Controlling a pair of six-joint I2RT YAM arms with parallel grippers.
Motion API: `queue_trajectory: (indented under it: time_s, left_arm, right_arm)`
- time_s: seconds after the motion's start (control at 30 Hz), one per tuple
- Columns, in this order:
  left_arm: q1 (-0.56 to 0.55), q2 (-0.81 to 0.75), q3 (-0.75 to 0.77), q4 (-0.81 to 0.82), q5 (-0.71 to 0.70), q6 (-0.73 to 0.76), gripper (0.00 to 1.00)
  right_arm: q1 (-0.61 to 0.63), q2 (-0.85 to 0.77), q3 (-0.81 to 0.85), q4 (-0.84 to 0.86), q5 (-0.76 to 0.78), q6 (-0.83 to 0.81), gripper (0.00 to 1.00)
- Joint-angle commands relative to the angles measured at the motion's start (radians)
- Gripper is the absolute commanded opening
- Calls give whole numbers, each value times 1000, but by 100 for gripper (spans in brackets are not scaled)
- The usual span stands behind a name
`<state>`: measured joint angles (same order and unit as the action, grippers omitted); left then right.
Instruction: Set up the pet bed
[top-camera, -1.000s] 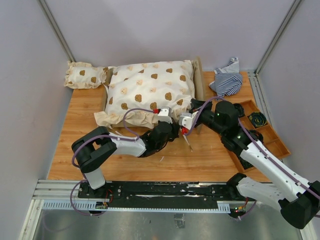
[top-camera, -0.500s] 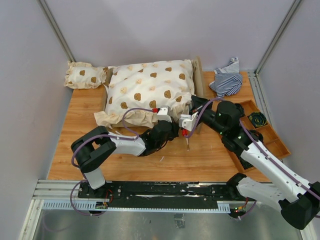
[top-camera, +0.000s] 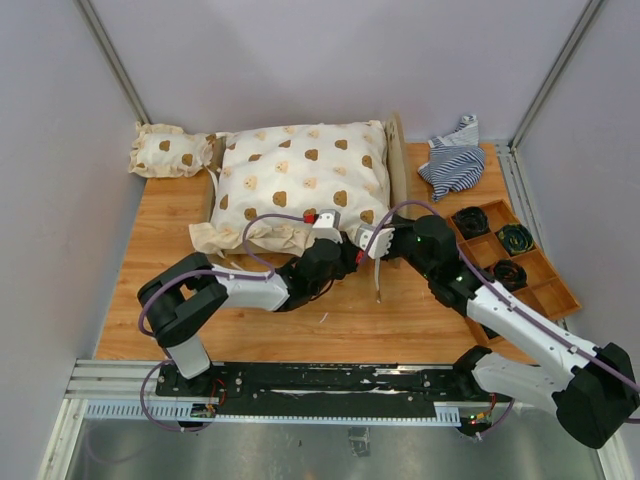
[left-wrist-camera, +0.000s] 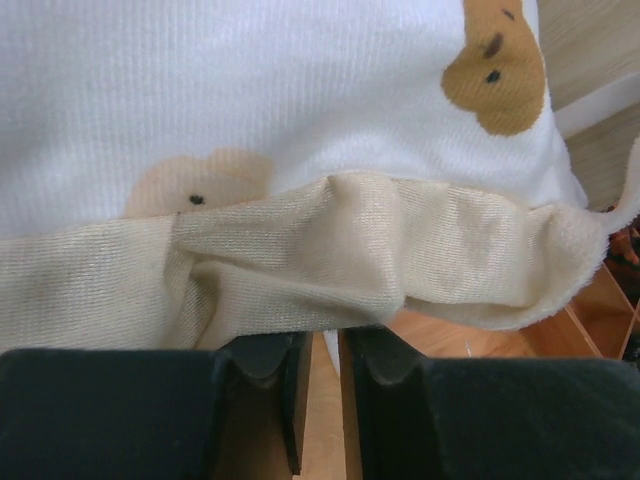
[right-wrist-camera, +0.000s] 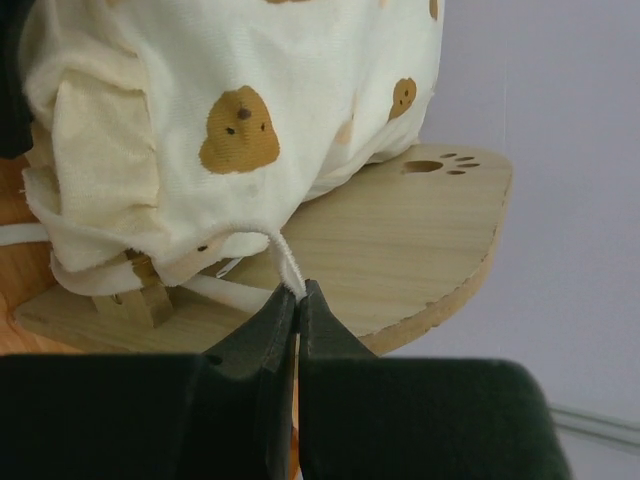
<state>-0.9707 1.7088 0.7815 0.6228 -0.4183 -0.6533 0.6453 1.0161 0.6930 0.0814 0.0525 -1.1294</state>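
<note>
- The large cream bear-print cushion (top-camera: 300, 185) has sunk flatter than it was a second ago. Its near right corner, bunched up then, is still gathered, close by the two grippers.
- Under it is the light-wood pet bed (top-camera: 397, 150), mostly hidden. Only its rounded wooden end board (right-wrist-camera: 420, 210), with a paw cut-out, shows at the cushion's 3 o'clock side.
- The left gripper (left-wrist-camera: 322, 345) has just parted its jaws a crack. Nothing is between them, and the cushion's beige frill (left-wrist-camera: 350, 250) hangs just beyond.
- The right gripper (right-wrist-camera: 297, 300) pinches a thin white cord (right-wrist-camera: 280, 250) trailing from the cushion. Its arm has swung in from 3 o'clock.
- I'd judge the cushion seated, with the cord left to deal with.
- The compartmented wooden tray (top-camera: 545, 293) at 3 o'clock holds dark coils (top-camera: 515, 237) in three sections.
</note>
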Motion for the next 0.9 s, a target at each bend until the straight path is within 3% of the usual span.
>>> queue_trajectory:
  time_s: [0.0, 0.07, 0.17, 0.3, 0.47, 0.63, 0.87]
  left_arm:
    - [14, -54, -19, 38, -33, 29, 25]
    - [14, -59, -21, 38, -32, 49, 30]
    - [13, -76, -29, 37, -13, 95, 37]
    - [12, -108, -65, 38, -8, 114, 46]
    - [13, -122, -86, 38, -33, 129, 48]
    - [23, -113, -58, 4, -78, 140, 45]
    - [73, -101, -22, -23, -67, 126, 42]
  right_arm:
    - [14, -5, 32, 37, 73, 188, 2]
    - [14, 12, 48, 17, 71, 267, 9]
    - [17, 29, 82, -85, 110, 433, 28]
    - [28, -22, 101, -220, 75, 837, 45]
    - [28, -118, 9, -231, 127, 1226, 40]
    - [25, -102, -148, -65, 122, 1235, 36]
    - [-80, 47, -126, 43, 121, 1206, 28]
